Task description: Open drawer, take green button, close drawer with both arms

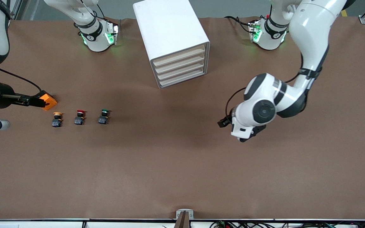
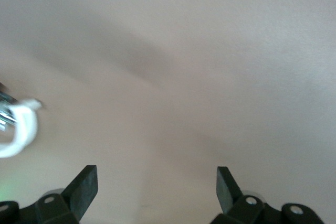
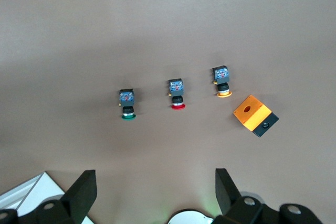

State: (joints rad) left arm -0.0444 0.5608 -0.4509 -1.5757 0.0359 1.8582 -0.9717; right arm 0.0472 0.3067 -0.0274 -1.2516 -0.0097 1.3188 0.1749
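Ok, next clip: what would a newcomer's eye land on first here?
Probably the white cabinet standing between the arms' bases, all four drawers shut. Next, the row of three buttons toward the right arm's end of the table: yellow button, red button, green button, with an orange box beside them. The left gripper hangs open over bare table; the right gripper is open too.

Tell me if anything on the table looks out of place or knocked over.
Nothing stands out. The cabinet has all four drawers shut, the yellow, red and green button sit in a tidy row, and an orange box lies beside them.
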